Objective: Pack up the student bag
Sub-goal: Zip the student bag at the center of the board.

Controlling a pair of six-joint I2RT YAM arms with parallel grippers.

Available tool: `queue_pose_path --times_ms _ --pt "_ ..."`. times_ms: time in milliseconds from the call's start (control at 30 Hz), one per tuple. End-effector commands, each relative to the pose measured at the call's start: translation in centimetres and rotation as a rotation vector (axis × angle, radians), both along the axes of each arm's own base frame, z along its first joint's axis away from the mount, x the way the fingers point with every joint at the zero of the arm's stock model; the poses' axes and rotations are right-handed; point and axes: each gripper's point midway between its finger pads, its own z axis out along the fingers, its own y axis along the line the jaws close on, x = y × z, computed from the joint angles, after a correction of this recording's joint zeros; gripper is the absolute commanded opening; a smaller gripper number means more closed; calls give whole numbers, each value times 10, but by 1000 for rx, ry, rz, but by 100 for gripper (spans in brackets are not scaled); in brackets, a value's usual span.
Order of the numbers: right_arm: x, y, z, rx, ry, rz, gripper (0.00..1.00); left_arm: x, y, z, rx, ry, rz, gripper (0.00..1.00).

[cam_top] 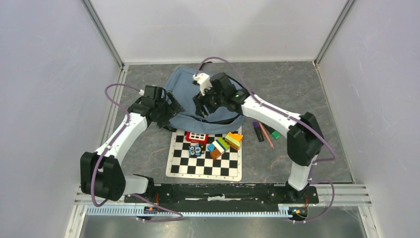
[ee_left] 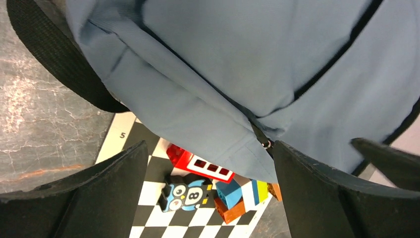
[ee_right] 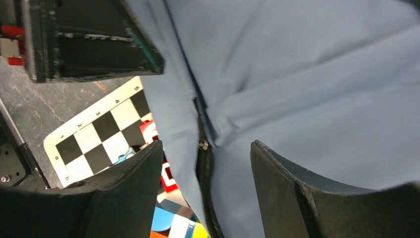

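Observation:
The dusty-blue student bag lies at the back of the table, its near edge overlapping the chessboard. My left gripper is open at the bag's left near edge; in its wrist view the jaws stand wide apart below the fabric, with a zipper pull near the right finger. My right gripper is open over the bag's middle; in its wrist view the jaws straddle the black zipper line and its small metal pull. Neither holds anything.
On the chessboard lie a red block, an owl figure and coloured bricks. Markers and a green item lie right of the bag. A black strap curls at the bag's left. Walls enclose the table.

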Motion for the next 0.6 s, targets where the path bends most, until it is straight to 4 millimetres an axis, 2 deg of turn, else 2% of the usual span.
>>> queue_pose_path --times_ms 0,167,333,567 --pt "-11 32 -8 -36 24 39 69 14 4 2 -79 -51 42 100" --pt "1 46 -33 -57 72 10 63 16 10 -22 -112 4 54 100" --pt "8 55 -59 -86 125 -5 59 17 7 -33 -129 14 42 98" --pt "16 54 -74 -127 117 -22 45 11 6 -51 -132 51 41 89"
